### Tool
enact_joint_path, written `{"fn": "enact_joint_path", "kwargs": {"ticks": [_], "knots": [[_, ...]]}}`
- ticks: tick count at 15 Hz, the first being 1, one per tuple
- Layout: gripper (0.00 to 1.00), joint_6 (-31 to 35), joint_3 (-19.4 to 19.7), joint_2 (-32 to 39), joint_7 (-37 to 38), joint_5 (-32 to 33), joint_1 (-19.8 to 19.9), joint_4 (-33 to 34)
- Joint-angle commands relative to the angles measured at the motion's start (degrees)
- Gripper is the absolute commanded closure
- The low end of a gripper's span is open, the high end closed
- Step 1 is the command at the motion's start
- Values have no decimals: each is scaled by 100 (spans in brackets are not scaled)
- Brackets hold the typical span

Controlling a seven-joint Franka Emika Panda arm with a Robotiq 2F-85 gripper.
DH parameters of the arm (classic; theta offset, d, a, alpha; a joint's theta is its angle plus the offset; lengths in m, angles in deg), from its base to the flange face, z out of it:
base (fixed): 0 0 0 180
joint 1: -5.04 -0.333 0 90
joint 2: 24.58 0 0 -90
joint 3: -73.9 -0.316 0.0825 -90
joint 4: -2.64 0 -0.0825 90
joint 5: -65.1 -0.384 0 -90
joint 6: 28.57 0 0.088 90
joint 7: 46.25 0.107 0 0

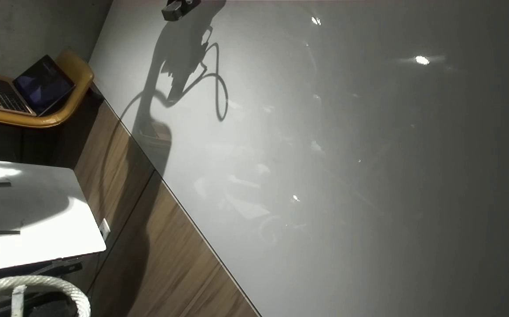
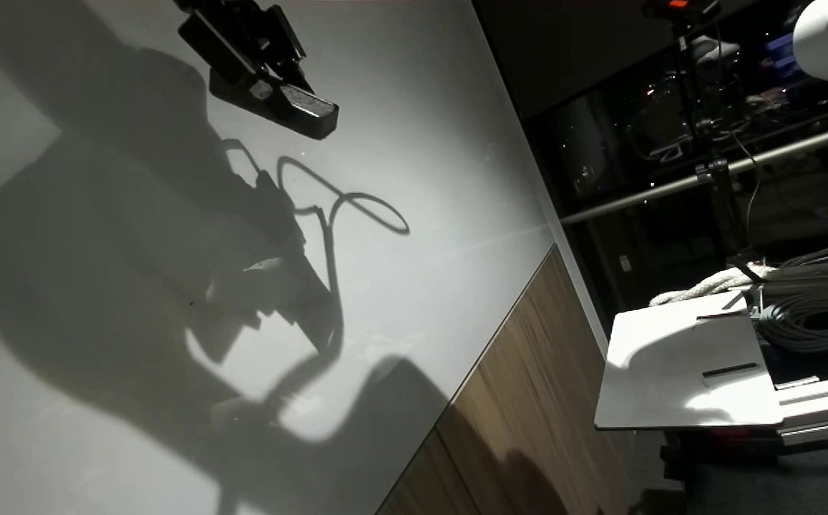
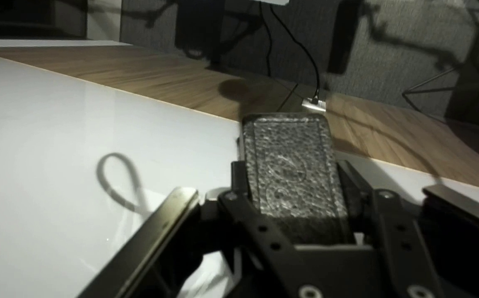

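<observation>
A dark textured block [image 3: 291, 145], shaped like a board eraser, sits between the fingers of the gripper [image 3: 293, 182], which press in on its two sides; its far end juts out past the fingertips. The face turned toward the wrist camera carries a raised rectangular border and, inside it, rounded raised marks like characters, too indistinct to read. Beside the block spreads a glossy white board [image 2: 428, 157] with faint smears; the two do not touch. The arm's shadow [image 2: 99, 236] falls across the board, mostly below the block in both exterior views. In the wrist view a wood-grain panel [image 3: 160, 78] borders the board past the block's far end, and there a power socket [image 3: 314, 104] has a black cable [image 3: 317, 80] plugged in. Well apart from the block, in an exterior view, an open laptop [image 1: 45, 86] rests on a mustard-yellow chair [image 1: 82, 75]; the lettering on its keys is too small to make out.
</observation>
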Motion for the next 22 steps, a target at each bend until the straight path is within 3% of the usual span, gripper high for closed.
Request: {"fn": "enact_joint_path", "kwargs": {"ticks": [1,5,14,15,16,19,22], "knots": [[71,272,-60,-171,290,-37,-14,3],[71,231,-78,-286,563,-106,-26,9],[71,-937,-220,-620,1751,-637,36,10],[71,-1050,-259,-712,1866,-772,67,-78],[71,-830,-282,-1035,2050,-992,109,-673],[71,-863,-304,-1402,2585,-1692,198,-1149],[71,-864,-587,-1747,2964,-1944,385,-1553]]}}
